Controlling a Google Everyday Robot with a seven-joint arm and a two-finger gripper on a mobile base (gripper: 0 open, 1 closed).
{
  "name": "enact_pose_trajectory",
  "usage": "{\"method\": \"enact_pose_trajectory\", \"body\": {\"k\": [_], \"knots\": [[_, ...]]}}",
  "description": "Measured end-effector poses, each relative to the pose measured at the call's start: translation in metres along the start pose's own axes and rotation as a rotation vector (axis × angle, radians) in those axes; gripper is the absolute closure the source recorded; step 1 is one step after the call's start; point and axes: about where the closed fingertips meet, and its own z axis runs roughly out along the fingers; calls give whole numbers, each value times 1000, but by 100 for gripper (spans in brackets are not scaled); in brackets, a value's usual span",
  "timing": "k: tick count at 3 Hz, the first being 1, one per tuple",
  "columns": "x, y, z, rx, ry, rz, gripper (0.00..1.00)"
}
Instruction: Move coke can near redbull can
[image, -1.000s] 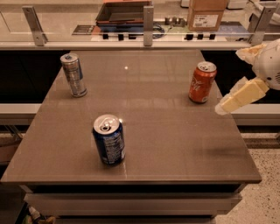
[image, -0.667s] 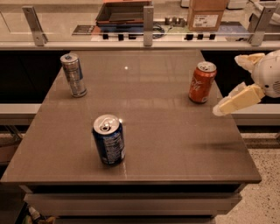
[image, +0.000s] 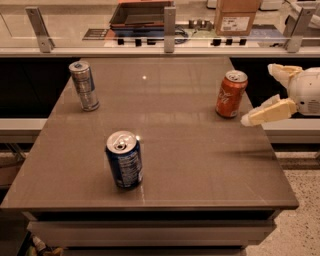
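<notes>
While the coke can (image: 231, 94) stands upright near the right rear corner of the table (image: 200, 170), the gripper (image: 258, 95) hangs just beside it, past the table's right edge. Its jaws are spread wide and grasp nothing, and the lower one points toward the can without touching it. The redbull can (image: 84, 86) stands upright at the left rear, well apart from the coke can. A dark blue can (image: 124, 160) stands upright nearer the front, left of centre. Behind the table, a cardboard box (image: 235, 17) sits on a counter.
</notes>
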Motion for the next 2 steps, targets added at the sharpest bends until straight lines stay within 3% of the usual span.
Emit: {"method": "enact_pose_trajectory", "body": {"k": [1, 2], "knots": [[3, -15, 10, -6, -78, 22, 0], [2, -25, 18, -19, -102, 54, 0]]}}
